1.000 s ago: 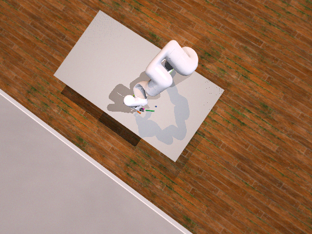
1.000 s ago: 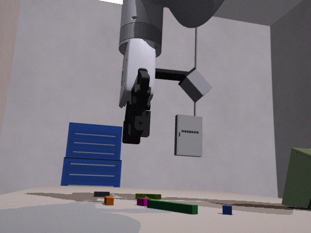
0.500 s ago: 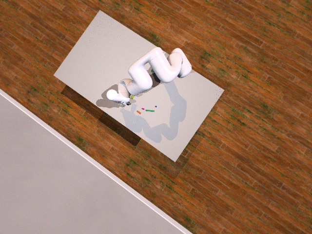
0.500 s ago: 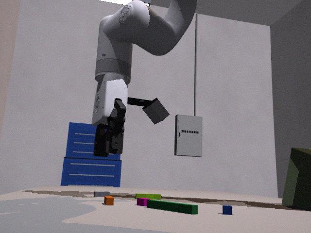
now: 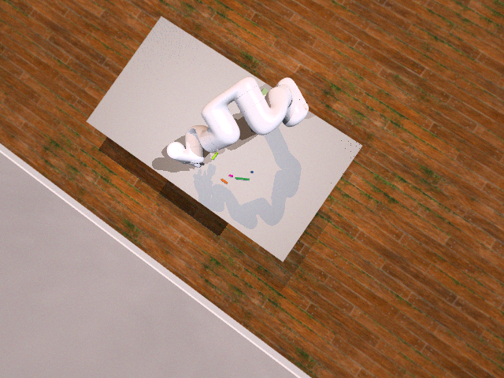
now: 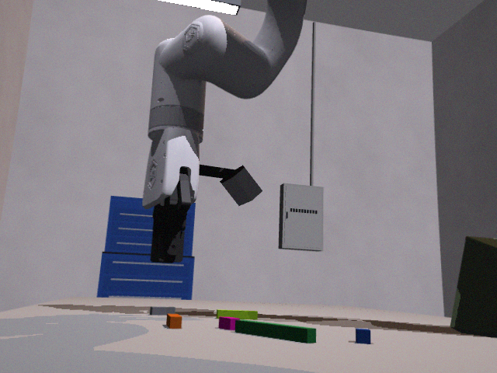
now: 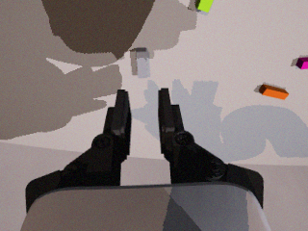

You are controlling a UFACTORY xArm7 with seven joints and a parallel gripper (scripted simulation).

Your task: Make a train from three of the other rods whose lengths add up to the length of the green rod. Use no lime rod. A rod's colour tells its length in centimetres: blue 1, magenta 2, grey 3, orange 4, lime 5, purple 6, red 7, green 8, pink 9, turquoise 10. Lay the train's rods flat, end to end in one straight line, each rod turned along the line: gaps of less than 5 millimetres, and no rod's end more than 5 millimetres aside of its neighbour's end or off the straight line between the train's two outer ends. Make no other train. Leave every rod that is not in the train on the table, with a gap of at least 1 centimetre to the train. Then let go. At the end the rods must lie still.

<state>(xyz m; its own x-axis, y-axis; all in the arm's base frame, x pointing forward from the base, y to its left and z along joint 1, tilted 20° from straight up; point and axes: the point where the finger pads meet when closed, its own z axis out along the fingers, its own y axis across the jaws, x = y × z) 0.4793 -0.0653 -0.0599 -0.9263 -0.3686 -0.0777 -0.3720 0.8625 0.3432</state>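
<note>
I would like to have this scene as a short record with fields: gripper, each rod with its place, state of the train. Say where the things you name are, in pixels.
gripper: [image 5: 199,164] [image 6: 168,259] [image 7: 144,89] above the table, partly open, nothing held
grey rod: [image 6: 161,310] [image 7: 142,64] flat, ahead of the fingertips in the wrist view
orange rod: [image 5: 224,181] [image 6: 173,321] [image 7: 274,91] flat, apart
magenta rod: [image 5: 231,176] [image 6: 227,322] [image 7: 302,63] flat, between orange and green in the top view
blue rod: [image 5: 252,172] [image 6: 363,336] near one end of green
green rod: [image 5: 242,179] [image 6: 276,331] flat
lime rod: [image 5: 214,155] [image 6: 237,314] [image 7: 205,5] flat, apart
train: not built
</note>
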